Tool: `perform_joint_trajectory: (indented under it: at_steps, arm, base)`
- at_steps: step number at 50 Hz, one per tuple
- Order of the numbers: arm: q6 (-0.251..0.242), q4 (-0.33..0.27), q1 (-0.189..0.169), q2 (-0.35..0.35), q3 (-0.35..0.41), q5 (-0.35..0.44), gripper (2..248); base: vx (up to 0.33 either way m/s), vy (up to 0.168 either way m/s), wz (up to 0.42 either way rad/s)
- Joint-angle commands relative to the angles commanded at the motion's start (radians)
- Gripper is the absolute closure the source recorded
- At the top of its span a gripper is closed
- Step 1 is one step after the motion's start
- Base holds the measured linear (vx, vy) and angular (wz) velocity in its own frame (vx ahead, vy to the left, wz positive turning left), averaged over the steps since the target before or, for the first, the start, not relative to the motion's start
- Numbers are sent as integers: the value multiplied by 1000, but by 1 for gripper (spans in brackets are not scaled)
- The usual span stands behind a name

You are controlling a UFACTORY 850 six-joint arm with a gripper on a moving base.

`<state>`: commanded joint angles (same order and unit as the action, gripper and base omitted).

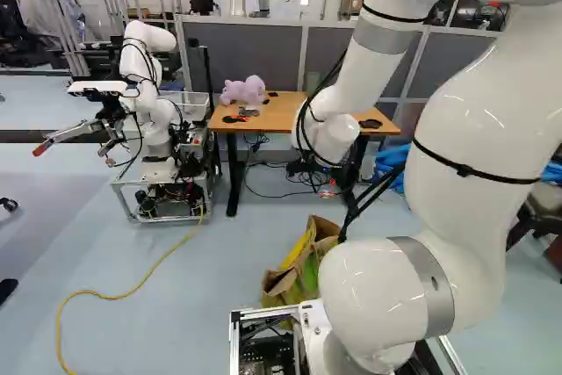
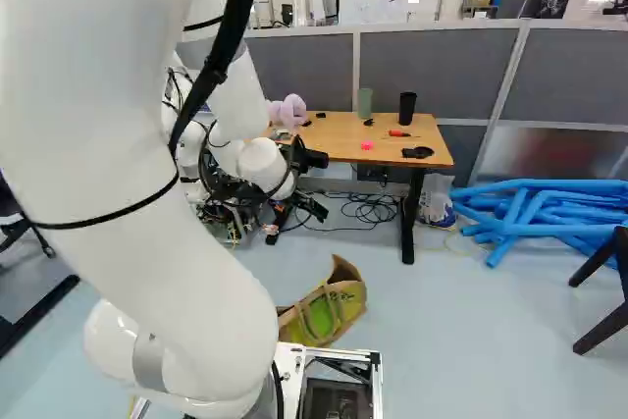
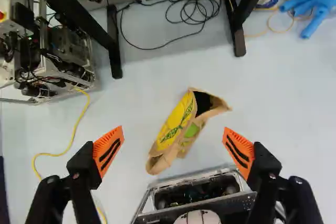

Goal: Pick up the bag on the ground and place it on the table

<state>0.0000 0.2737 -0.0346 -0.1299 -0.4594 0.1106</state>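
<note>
In the right base view my gripper (image 2: 293,217) hangs in front of the table, well above the floor. The wrist view shows the gripper (image 3: 174,151) open, its orange-padded fingers wide apart with nothing gripped. A brown paper bag with yellow and green sides (image 3: 177,125) lies tilted on the floor, below and slightly ahead of the gap between the fingers, its dark mouth facing the table side. The same bag (image 1: 299,271) is partly hidden by my arm in the left base view; in the right one the bag (image 2: 332,313) rests just ahead of the base. The wooden table (image 2: 343,148) stands beyond it.
Another robot (image 1: 151,120) stands left of the table. On the tabletop are a purple plush toy (image 1: 243,90), a black cup (image 2: 407,108), a green cup (image 2: 365,102) and small items. Cables lie beneath it. Blue tubes (image 2: 535,213) and a dark chair (image 2: 601,291) are at the right.
</note>
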Motion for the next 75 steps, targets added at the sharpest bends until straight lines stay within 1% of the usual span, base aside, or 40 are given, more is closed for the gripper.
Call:
perform_joint_trajectory:
  at_steps: [8, 16, 43, 45, 53, 75]
  arm:
    - [0, 33, -31, -60, -40, -77, 3]
    - [0, 42, -55, -110, -70, -98, 3]
    - [0, 43, -61, -248, -134, -101, 3]
    - [6, 43, -61, -257, -139, -101, 3]
    - [68, 43, -61, -297, -158, -101, 3]
    - [295, 43, -61, -403, -212, -101, 3]
  base:
    - [0, 0, 0]
    - [0, 0, 0]
    - [0, 0, 0]
    - [0, 0, 0]
    - [0, 0, 0]
    - [0, 0, 0]
